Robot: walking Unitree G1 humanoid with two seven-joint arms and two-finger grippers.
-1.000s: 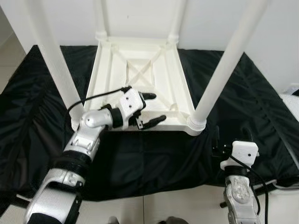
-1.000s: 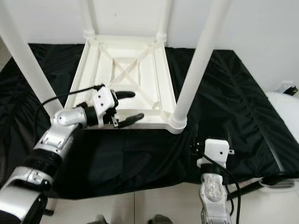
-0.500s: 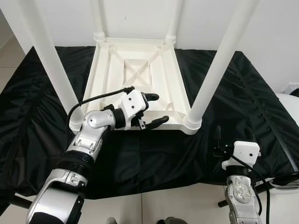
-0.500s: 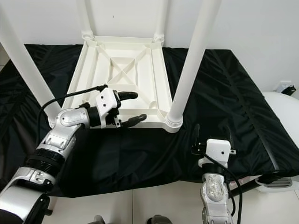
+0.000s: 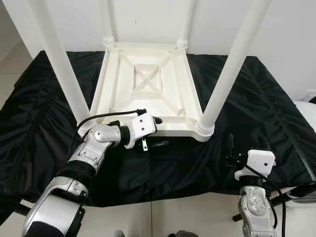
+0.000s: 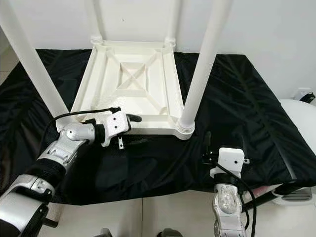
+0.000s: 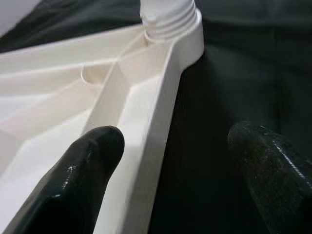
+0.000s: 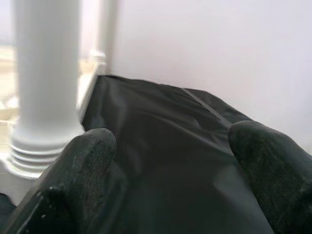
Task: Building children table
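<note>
Astride the table (image 5: 148,79) rim, left gripper (image 5: 157,132), lower than before

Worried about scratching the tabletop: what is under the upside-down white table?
The white table lies on a black cloth that spreads out around it. What the cloth covers, and the tabletop's downward face, cannot be seen.

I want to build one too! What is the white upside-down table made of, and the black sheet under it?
The table looks like moulded plastic: smooth, slightly glossy white, with ribs and a cross brace underneath and ridged collars where the legs plug in. The black sheet seems a thin, shiny fabric, maybe nylon, since it wrinkles and catches light. The left hand straddles the table's near rim.
</note>
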